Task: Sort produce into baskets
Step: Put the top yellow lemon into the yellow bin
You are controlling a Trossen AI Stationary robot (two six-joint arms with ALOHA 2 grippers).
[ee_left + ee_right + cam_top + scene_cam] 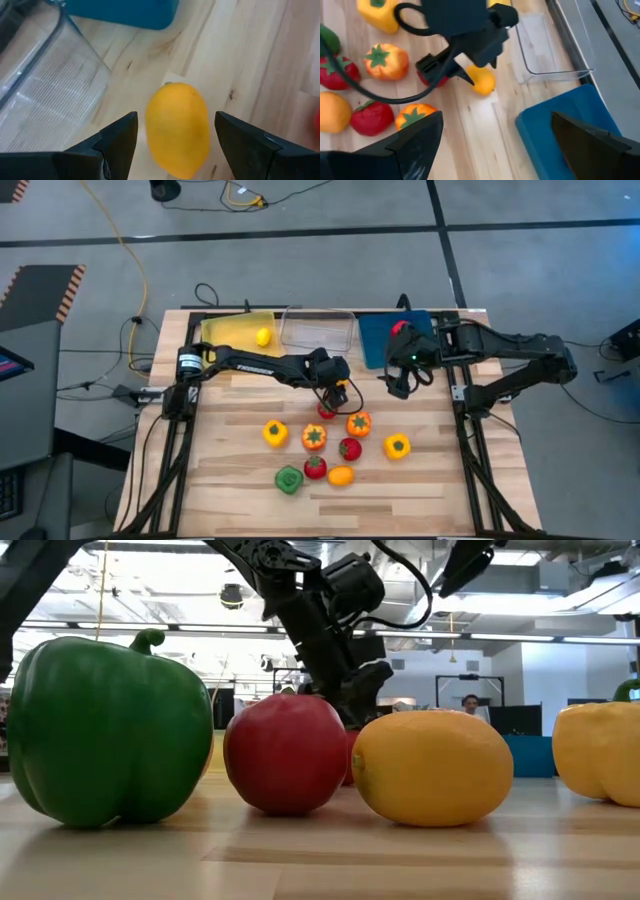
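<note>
Produce is mostly loose on the wooden table, clustered at its middle: peppers, red berries and citrus lie close together, a green pepper at the near side. One yellow piece already lies in the yellow basket; a red piece shows in the blue basket; the clear basket between them looks bare.

Left gripper hangs over a yellow-orange lemon at the far edge of the cluster, near the clear and blue baskets. Its fingers are parted and straddle the fruit on both sides without touching it, a stance that reads as lining up a pinch before lowering.

Right gripper hovers just in front of the blue basket, jaws spread wide and holding nothing, probably parked clear of the left arm's reach.

Surface: pale butcher-block planks in a black frame. Room: grey floor, trailing cables, an open office with ceiling lights; a person sits far behind.
</note>
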